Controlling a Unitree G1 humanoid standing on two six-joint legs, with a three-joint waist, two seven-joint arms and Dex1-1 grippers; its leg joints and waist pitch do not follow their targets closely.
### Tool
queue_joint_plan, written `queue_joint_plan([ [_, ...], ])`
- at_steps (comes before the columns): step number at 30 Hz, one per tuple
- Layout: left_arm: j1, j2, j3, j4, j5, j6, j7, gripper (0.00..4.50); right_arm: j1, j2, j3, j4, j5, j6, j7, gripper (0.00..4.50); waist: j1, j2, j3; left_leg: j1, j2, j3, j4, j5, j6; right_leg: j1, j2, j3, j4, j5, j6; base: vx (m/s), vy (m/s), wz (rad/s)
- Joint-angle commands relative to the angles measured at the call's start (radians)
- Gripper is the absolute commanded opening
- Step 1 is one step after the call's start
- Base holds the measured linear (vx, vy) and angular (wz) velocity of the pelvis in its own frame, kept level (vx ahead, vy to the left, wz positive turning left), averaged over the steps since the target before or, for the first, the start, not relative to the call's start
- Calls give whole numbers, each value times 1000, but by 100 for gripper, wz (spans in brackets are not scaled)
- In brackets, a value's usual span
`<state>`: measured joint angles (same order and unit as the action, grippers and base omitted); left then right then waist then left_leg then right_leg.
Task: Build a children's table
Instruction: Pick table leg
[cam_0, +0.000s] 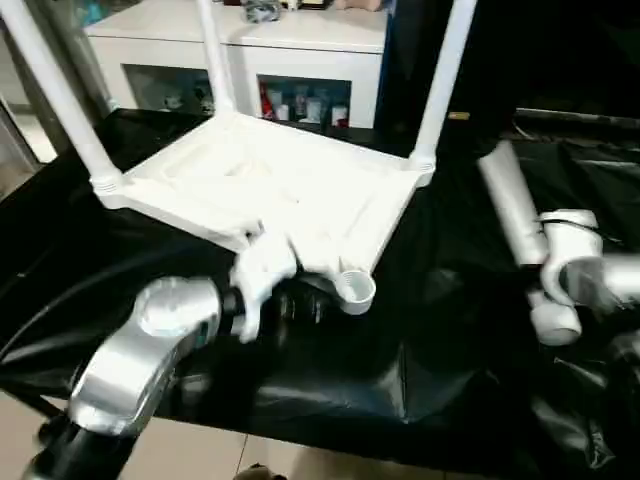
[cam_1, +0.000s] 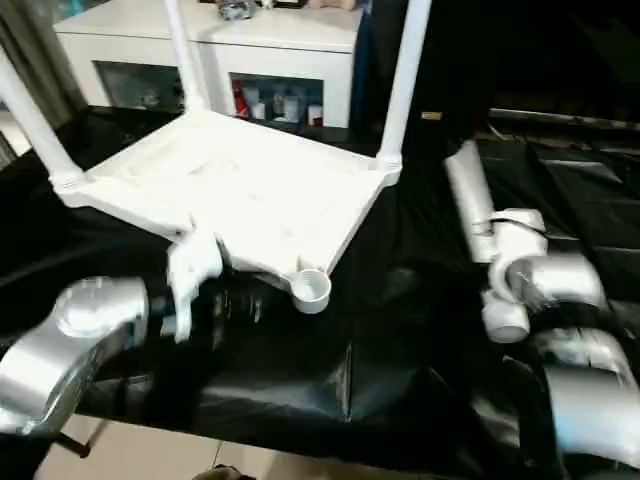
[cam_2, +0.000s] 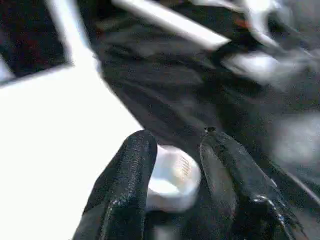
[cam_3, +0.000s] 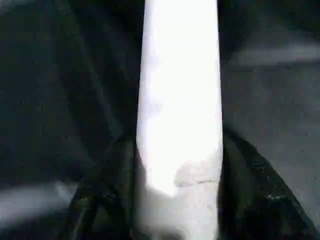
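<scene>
The table top (cam_0: 270, 190) lies upside down on the black-covered counter (cam_0: 420, 370), three legs (cam_0: 445, 80) pointing up. The left gripper (cam_2: 175, 175) is above its empty near corner socket (cam_2: 172, 177). The right gripper (cam_3: 177, 200) clamps the fourth leg (cam_1: 470, 210), lying lengthwise away from the robot.

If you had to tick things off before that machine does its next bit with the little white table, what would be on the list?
1. Three white tubular legs stand in the upturned white plastic tabletop: ok.
2. Near round corner socket empty: ok.
3. Left gripper above that socket: ok.
4. Fourth white tubular leg lies on the black sheet, between the right gripper's fingers: ok.
5. Right grip firm: cannot tell.
6. Leg's threaded end faces the socket: cannot tell.
</scene>
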<state>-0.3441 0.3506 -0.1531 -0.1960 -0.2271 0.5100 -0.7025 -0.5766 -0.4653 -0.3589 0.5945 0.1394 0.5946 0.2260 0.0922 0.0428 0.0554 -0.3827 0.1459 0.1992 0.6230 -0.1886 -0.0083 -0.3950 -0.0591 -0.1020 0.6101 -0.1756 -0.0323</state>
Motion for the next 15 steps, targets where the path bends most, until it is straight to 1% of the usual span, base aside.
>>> queue_joint_plan([
  [1, -42, -37, 11, 39, 4, -9, 54, 188, 26, 30, -85, -194, 105, -13, 44, 186, -2, -11, -67, 21, 81, -52, -77, -231, 18, 44, -104, 63, -103, -406, -80, 0, 0, 0],
  [2, -49, -47, 13, 45, 2, -8, 61, 188, 37, 39, -97, -226, 126, -8, 60, 186, -2, -14, -65, 19, 79, -47, -76, -229, 30, 43, -103, 66, -108, -406, -69, 0, 0, 0],
  [3, -90, -101, 32, 75, -27, 7, 95, 216, 94, 85, -142, -386, 251, 22, 165, 186, -2, -15, -67, 17, 79, -49, -75, -213, 44, 47, -105, 63, -106, -401, -72, 0, 0, 0],
  [4, -107, -122, 41, 85, -45, 16, 104, 223, 121, 99, -149, -447, 300, 32, 214, 186, 0, -9, -67, 16, 76, -47, -72, -207, 55, 48, -106, 63, -106, -403, -70, 0, 0, 0],
  [5, -124, -143, 50, 94, -64, 26, 111, 223, 149, 112, -153, -507, 348, 40, 263, 186, 4, -6, -69, 20, 79, -47, -71, -212, 67, 43, -107, 61, -112, -408, -68, 0, 0, 0],
  [6, -156, -180, 70, 107, -107, 52, 120, 223, 195, 127, -152, -591, 422, 60, 339, 186, 8, -10, -71, 13, 79, -49, -71, -187, 80, 49, -106, 58, -108, -396, -66, 0, 0, 0],
  [7, -196, -225, 102, 123, -167, 97, 131, 234, 247, 136, -146, -665, 500, 92, 395, 186, 13, -2, -72, 15, 82, -48, -69, -173, 91, 46, -106, 58, -109, -378, -78, 0, 0, 0],
  [8, -225, -258, 131, 136, -225, 143, 137, 248, 274, 137, -136, -694, 534, 94, 429, 186, 16, -4, -72, 17, 82, -48, -67, -177, 94, 42, -107, 57, -113, -384, -84, 0, 0, 0],
  [9, -233, -267, 139, 139, -242, 156, 139, 261, 282, 138, -133, -702, 543, 94, 439, 186, 19, -4, -72, 10, 78, -49, -66, -166, 93, 48, -109, 52, -111, -393, -98, 0, 0, 0],
  [10, -260, -297, 166, 153, -292, 197, 147, 266, 313, 138, -120, -735, 579, 85, 457, 186, 20, -5, -74, 11, 81, -51, -67, -158, 92, 47, -108, 52, -110, -389, -98, 0, 0, 0],
  [11, -313, -338, 199, 173, -381, 239, 131, 276, 341, 134, -98, -769, 631, 86, 493, 186, 23, -4, -73, 14, 81, -49, -65, -156, 92, 42, -107, 52, -113, -397, -95, 0, 0, 0],
  [12, -333, -350, 207, 180, -408, 249, 123, 287, 346, 137, -98, -783, 650, 97, 504, 186, 26, -3, -72, 16, 75, -45, -62, -162, 91, 42, -107, 50, -119, -427, -92, 0, 0, 0],
  [13, -355, -366, 220, 190, -441, 259, 118, 287, 348, 135, -91, -796, 661, 107, 518, 186, 28, -8, -71, 12, 75, -48, -64, -157, 91, 45, -106, 49, -119, -437, -84, 0, 0, 0],
  [14, -372, -378, 228, 197, -464, 269, 118, 299, 348, 136, -86, -809, 670, 115, 524, 186, 30, -7, -72, 11, 76, -50, -66, -155, 90, 45, -106, 48, -119, -437, -79, 0, 0, 0],
  [15, -391, -392, 236, 209, -477, 276, 122, 308, 347, 143, -89, -827, 681, 134, 527, 186, 30, -6, -69, 14, 77, -49, -66, -164, 88, 41, -106, 48, -125, -455, -70, 0, 0, 0],
])
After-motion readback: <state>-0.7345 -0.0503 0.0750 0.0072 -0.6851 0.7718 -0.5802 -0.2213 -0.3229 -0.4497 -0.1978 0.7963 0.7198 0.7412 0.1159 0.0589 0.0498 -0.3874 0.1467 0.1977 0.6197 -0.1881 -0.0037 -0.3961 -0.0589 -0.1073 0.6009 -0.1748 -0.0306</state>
